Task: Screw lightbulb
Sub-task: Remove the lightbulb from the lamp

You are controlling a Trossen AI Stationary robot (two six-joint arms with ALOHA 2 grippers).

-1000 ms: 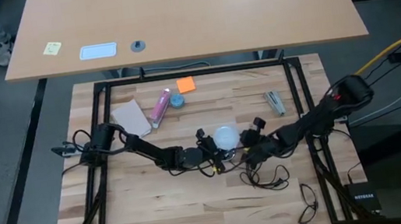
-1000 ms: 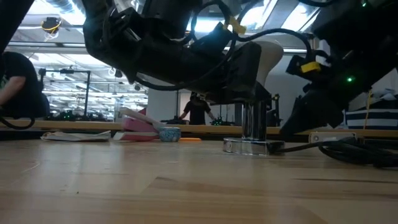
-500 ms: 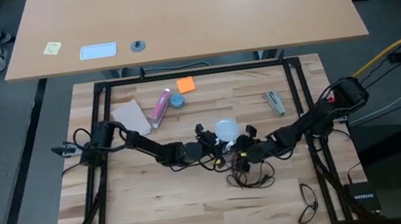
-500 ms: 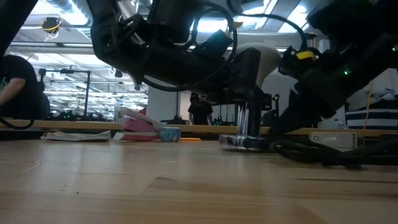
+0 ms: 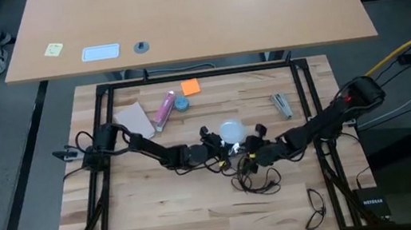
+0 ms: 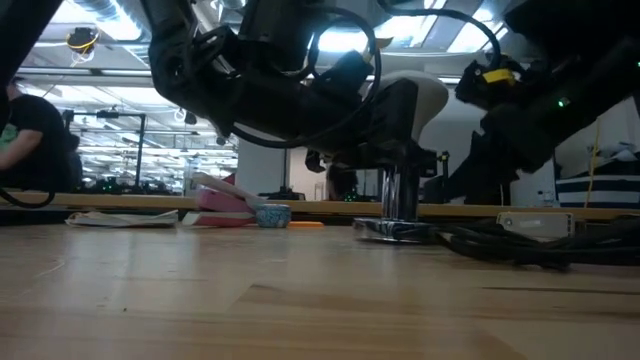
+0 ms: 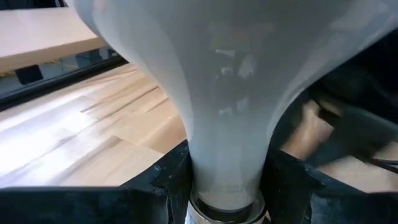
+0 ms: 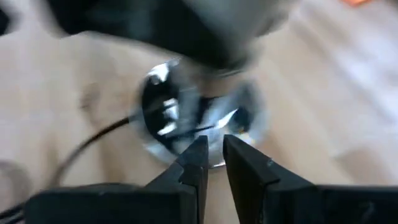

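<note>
Frosted white lightbulb (image 7: 230,93) upright, neck down, globe up.

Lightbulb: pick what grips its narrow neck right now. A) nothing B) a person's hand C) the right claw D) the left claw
D. In the left wrist view the left claw's dark fingers press either side of the lightbulb's neck, just above its metal collar.

Two dark jointed arms (image 5: 154,149) trail black cables, with yellow tags near the wrists.
</note>
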